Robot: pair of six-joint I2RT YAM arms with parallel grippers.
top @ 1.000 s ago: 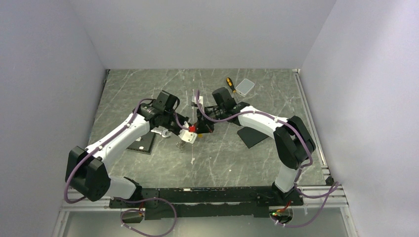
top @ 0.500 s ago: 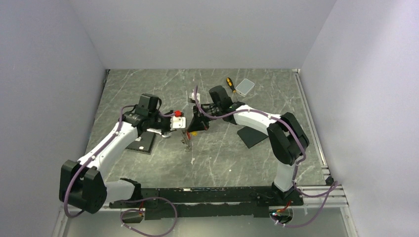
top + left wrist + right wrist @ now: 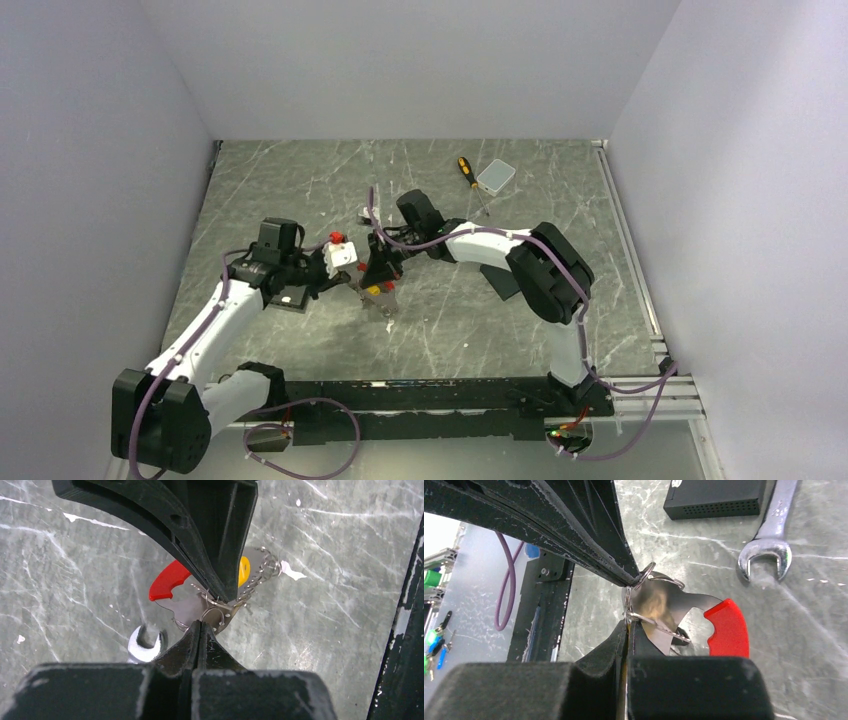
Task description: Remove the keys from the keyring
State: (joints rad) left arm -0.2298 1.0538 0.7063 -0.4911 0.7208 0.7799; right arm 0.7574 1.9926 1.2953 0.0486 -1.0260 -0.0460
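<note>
Not done: keys (image 3: 659,605) all still on keyring (image 3: 646,575), about midway between the surface's side edges, left gripper (image 3: 200,630) and right gripper (image 3: 628,630) each pinched tight on keyring.

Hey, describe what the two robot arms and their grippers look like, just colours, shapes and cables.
Both the left arm and right arm have white tubular links between bulky black joints, with purple cable running along them. The left gripper and right gripper have matte black fingers tapering to thin tips. A white block with red bits sits by the left wrist.
</note>
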